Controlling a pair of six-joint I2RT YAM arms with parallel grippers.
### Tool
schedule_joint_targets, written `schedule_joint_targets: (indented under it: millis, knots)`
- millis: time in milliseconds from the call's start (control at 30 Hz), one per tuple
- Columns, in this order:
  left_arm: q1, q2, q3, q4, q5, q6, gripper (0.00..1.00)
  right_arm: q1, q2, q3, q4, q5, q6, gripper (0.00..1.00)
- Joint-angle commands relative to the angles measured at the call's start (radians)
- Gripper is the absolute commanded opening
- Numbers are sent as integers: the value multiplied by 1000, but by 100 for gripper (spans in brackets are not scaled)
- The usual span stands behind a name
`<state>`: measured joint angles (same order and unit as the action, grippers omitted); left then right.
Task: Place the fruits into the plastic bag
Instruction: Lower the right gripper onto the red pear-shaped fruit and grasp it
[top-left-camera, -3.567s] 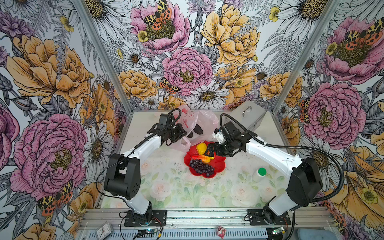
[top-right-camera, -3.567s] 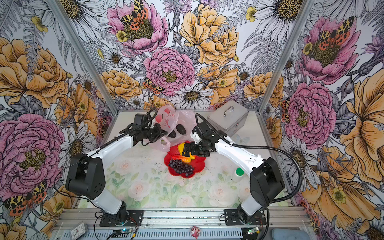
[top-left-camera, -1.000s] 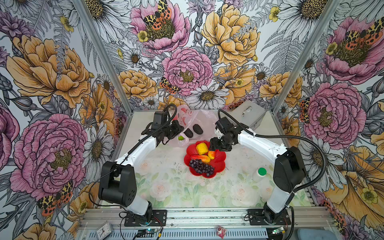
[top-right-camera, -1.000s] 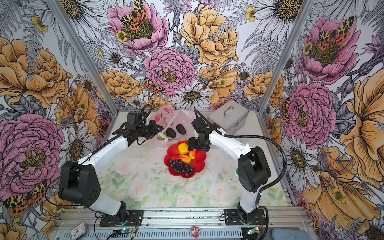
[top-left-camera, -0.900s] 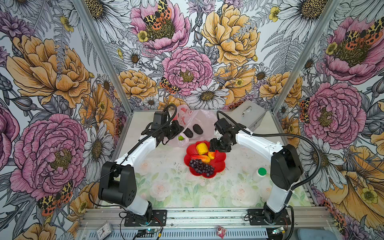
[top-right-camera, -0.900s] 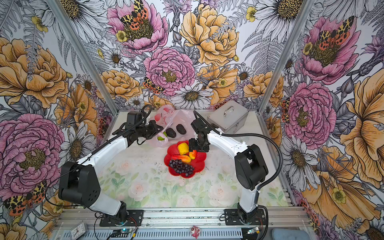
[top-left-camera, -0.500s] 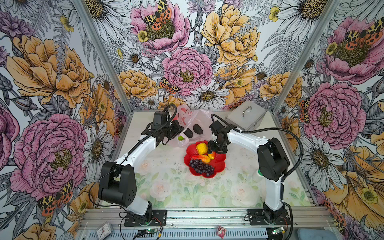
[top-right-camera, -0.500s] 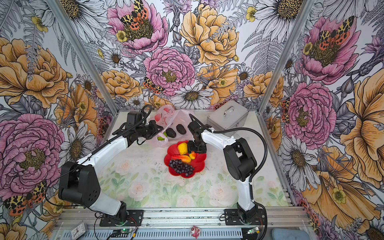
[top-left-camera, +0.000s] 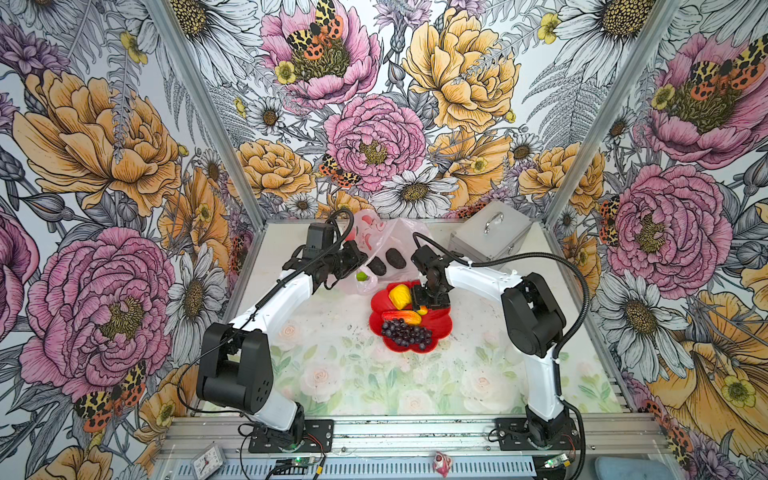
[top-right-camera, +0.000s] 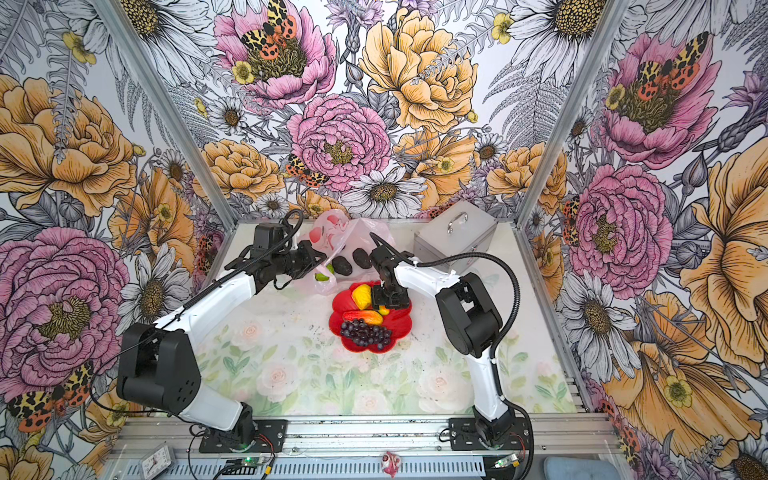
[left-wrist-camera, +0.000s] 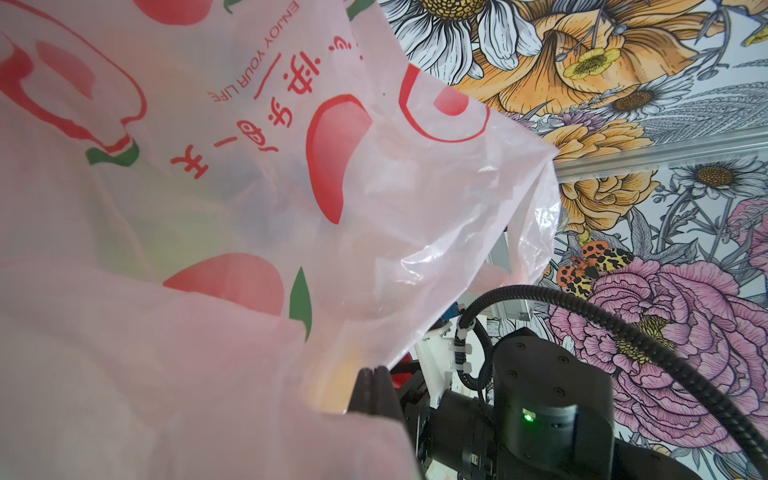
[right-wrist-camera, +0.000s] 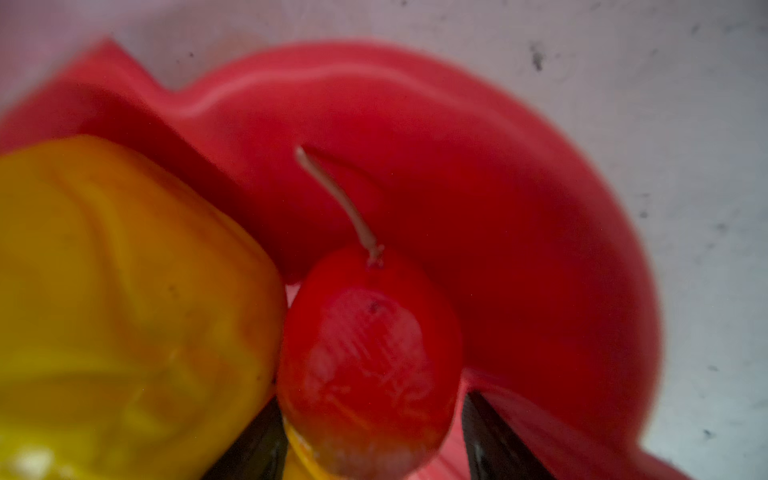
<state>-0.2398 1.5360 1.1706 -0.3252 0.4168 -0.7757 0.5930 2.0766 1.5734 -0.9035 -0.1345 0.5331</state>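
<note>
Top views, both: the left gripper (top-left-camera: 356, 259) pinches the plastic bag (top-left-camera: 376, 228), which sits at 11 o'clock from the red plate (top-left-camera: 440, 328). Two dark avocados (top-left-camera: 378, 264) lie at the bag's mouth, though whether in it or on it cannot be told. A green fruit (top-left-camera: 362, 275) shows at the bag's near corner. The right gripper (top-left-camera: 430, 297) points down at the plate's 12 o'clock side beside the yellow fruit (top-left-camera: 399, 296). An orange-red fruit (top-left-camera: 402, 318) and the grape bunch (top-left-camera: 406, 332) lie toward 6 o'clock, and a metal case (top-left-camera: 490, 237) stands at 1 o'clock.

Left wrist view: fingertips (left-wrist-camera: 365, 390) are clamped tight on a fold of film. The bag fills most of the frame and hides its contents.

Right wrist view: the jaws are part-open and straddle a small red fruit (right-wrist-camera: 370, 353) that is pressed against the yellow one. One finger is wedged at that seam and the other stands just clear, so nothing is gripped. The picture is blurred and the fingertips are cut off.

Closing the jaws could shove the yellow fruit aside or squirt the glossy red fruit out. A single pinch on thin film may slip and let the bag's mouth sag.
</note>
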Motion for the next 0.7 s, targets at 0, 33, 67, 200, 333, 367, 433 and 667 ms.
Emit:
schedule_joint_targets:
  millis: [0, 33, 67, 200, 333, 367, 433, 667]
  knots:
    - [1, 10, 14, 24, 13, 11, 0, 13, 13, 27, 12, 46, -10, 63]
    - [1, 9, 15, 26, 15, 10, 0, 14, 8, 27, 11, 54, -11, 61]
    - [0, 9, 16, 26, 17, 12, 0, 16, 4, 28, 13, 60, -11, 59]
    - [2, 4, 0, 41, 17, 6, 0, 19, 0, 41, 14, 62, -31, 54]
    - [1, 7, -7, 45, 22, 4, 0, 21, -19, 38, 18, 58, -39, 45]
    - [2, 6, -8, 45, 21, 5, 0, 21, -25, 35, 18, 55, -39, 43]
    - [3, 3, -13, 45, 20, 3, 0, 22, -41, 24, 18, 48, -42, 40]
    - [7, 11, -23, 45, 18, 0, 0, 31, -117, -28, 18, 27, -55, 36]
